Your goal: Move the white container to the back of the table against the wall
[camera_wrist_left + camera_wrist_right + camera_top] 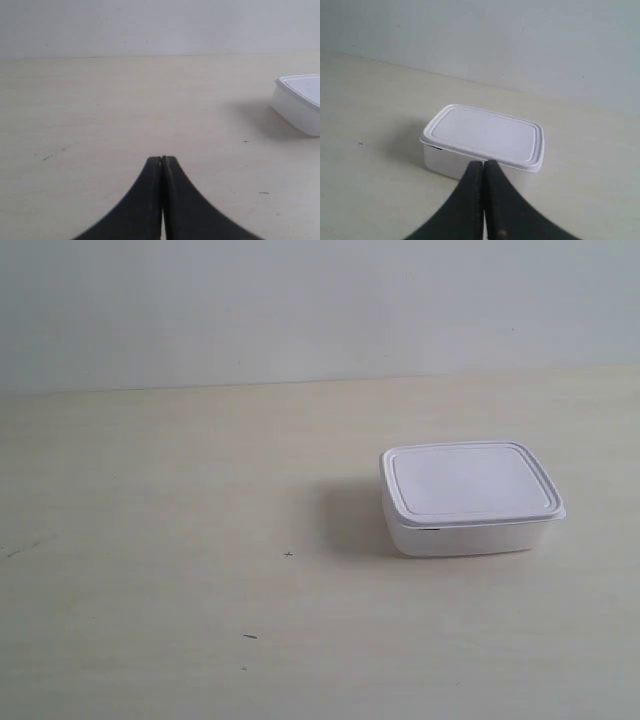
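The white container (468,498) sits lidded on the table (200,540), right of middle in the exterior view, well short of the wall (300,300). No arm shows in the exterior view. In the right wrist view my right gripper (483,162) is shut and empty, its black fingertips high above the table and short of the white container (485,137), only overlapping its near side in the view. My left gripper (161,158) is shut and empty over bare table, with a corner of the white container (300,102) off to one side.
Small dark specks and scratches mark the table (288,555). The wall meets the table along a straight line at the back (300,383).
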`<state>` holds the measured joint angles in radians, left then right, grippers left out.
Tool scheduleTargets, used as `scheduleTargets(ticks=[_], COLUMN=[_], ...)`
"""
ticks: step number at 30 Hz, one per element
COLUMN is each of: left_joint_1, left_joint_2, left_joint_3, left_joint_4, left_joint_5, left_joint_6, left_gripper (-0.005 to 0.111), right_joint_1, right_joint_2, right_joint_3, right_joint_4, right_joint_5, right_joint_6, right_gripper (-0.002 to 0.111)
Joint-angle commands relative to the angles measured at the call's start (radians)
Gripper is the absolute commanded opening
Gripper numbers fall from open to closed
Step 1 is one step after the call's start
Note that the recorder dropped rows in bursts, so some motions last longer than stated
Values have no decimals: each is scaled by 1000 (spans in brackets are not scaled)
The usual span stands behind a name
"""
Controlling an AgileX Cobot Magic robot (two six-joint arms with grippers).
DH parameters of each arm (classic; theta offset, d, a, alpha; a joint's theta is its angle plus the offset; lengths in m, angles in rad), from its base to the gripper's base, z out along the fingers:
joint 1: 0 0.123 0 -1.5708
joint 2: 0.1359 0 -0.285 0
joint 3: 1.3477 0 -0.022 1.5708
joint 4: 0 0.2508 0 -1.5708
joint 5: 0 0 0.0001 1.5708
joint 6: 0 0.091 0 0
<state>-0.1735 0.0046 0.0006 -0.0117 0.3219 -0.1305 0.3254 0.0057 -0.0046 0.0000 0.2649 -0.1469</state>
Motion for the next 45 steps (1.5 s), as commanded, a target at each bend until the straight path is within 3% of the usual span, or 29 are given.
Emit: scheduleTargets(ticks=[1,12,21,25,30,33,40,42,45], left_joint_1=[3,3,3,3,3,3,3,3,3], left_joint_2=[-5,-5,-5,-5,49,134,500,622,824], left_joint_3=[-1,-1,-1,-1,-85,-165,-463,-580,-746], left_joint_4=[-1,-62,-62,-62,-51,-51,-54,-77,-230], left_joint_5=[-41,-299,-356,-339,-114,-53,132,206,306], left_joint_6=[-4,-152,-581,-595,-558,-501,-302,-201,33], left_gripper=[0,0,0,0,0,0,0,0,0], right_joint_1=[1,1,1,1,1,1,1,1,1], right_joint_2=[-6,-6,-6,-6,6,83,420,535,686], right_joint_3=[5,5,5,5,-102,-207,-511,-611,-744], right_joint_4=[0,9,82,220,252,190,-260,-309,-314], right_joint_5=[-40,-388,-391,-326,-130,-30,391,494,601], right_joint_6=[1,46,340,418,418,435,853,820,694], right_gripper=[0,0,0,0,0,0,0,0,0])
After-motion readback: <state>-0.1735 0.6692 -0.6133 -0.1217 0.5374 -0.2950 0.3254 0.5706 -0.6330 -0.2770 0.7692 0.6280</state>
